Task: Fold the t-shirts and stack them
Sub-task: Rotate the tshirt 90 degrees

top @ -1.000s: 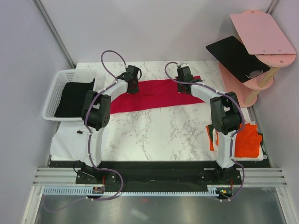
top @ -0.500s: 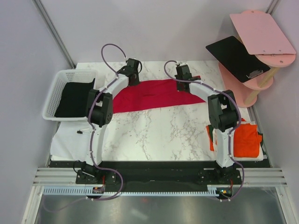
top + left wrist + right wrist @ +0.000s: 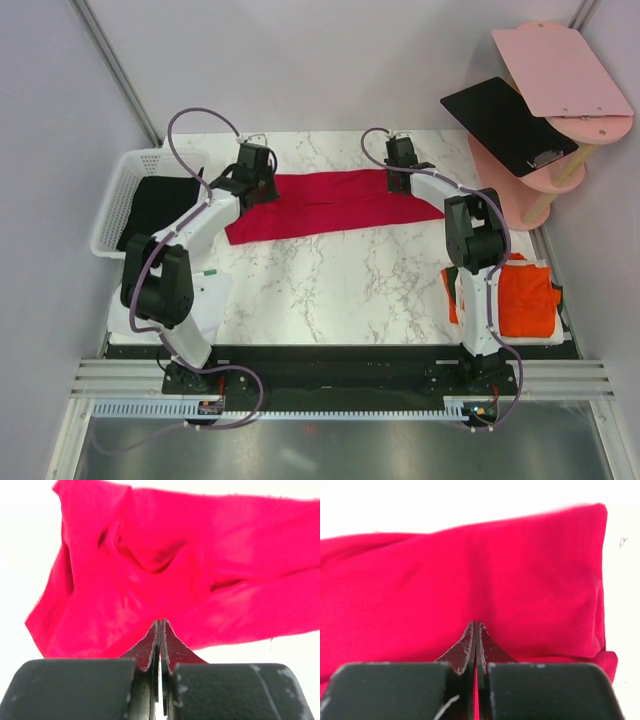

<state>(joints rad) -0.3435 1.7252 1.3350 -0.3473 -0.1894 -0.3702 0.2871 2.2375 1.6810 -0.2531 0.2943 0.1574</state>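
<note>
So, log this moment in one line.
left gripper: shut and empty above crimson red cloth t-shirt | right gripper: shut on same t-shirt | step: folding

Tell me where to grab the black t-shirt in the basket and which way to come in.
Pinch a fold on the upper surface of the black t-shirt, near its middle, coming straight down from above. It lies slumped low inside the white mesh basket, and the basket's raised walls surround it, so a sideways approach would likely be blocked.
</note>
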